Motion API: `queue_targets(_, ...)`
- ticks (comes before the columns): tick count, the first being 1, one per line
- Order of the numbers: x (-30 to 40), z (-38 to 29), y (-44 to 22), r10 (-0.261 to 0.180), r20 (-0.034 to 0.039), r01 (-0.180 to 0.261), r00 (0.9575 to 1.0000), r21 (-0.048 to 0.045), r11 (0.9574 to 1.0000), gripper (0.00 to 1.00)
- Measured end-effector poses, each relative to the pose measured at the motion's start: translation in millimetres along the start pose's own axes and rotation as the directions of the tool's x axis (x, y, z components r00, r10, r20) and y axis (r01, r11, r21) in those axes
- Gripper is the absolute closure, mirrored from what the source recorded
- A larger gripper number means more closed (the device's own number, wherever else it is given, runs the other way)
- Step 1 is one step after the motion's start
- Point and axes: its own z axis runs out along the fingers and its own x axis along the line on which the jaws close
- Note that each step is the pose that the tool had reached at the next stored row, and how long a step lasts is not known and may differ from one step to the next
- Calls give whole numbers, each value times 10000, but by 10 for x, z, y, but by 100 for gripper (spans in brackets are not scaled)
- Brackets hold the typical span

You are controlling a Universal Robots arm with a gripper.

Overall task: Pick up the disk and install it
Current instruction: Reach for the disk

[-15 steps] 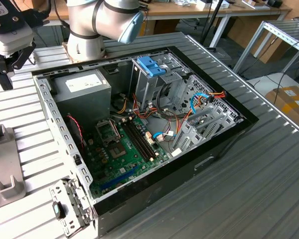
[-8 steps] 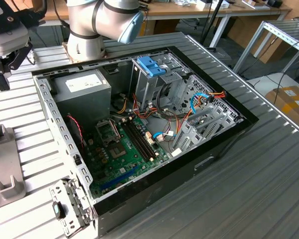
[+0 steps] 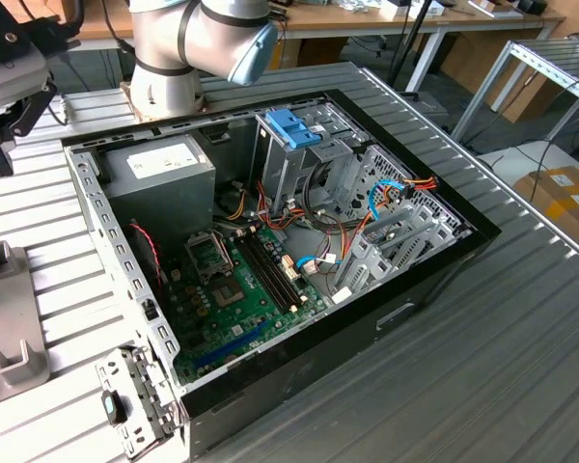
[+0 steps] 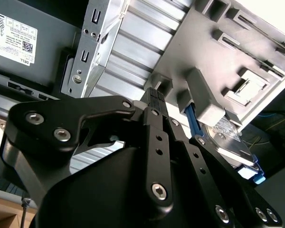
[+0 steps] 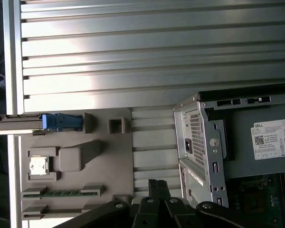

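so, the pickup isn't done yet as far as i can judge. the claw point(image 5: 157, 184) looks closed up, pads together with nothing between them, and it hangs over the grey fixture tray point(image 5: 104, 156) on the ribbed worktop point(image 5: 133, 47). the disk point(image 5: 19, 124) stands on edge in a slot along the side of that tray furthest from the open case point(image 3: 434, 260), with a blue rail point(image 5: 61, 122) at the end that points along the tray. in the second wrist view the disk sits just past the claw's tips, near but not touching. in the exterior view the claw is at about 10 o'clock from the case and the tray at about 9 o'clock, while the drive cage with the blue bracket point(image 3: 294, 125) is inside the case at roughly 12 to 1 o'clock. my take on doing the grab well: spread the claw wide before going down, not on the way. turn the wrist so the pads close across the thin dimension of the disk, on the bare metal faces rather than the blue rail, which i'd guess flexes and slips. grip near the middle of its length so it doesn't swing, then draw it straight out of the slot so it can't jam. a cpu chip point(image 5: 38, 166) and a memory stick point(image 5: 61, 194) lie in the same tray, so keep the fingers clear of those and of the tray's posts.
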Motion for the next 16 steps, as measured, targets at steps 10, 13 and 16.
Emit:
queue_targets(10, 46, -2, -3, 0, -1, 0, 10000, 0, 10000, 90)
queue_targets(13, 63, -2, -5, 0, 0, 0, 10000, 0, 10000, 90)
queue_targets(16, 79, -2, -6, 0, 0, 0, 10000, 0, 10000, 90)
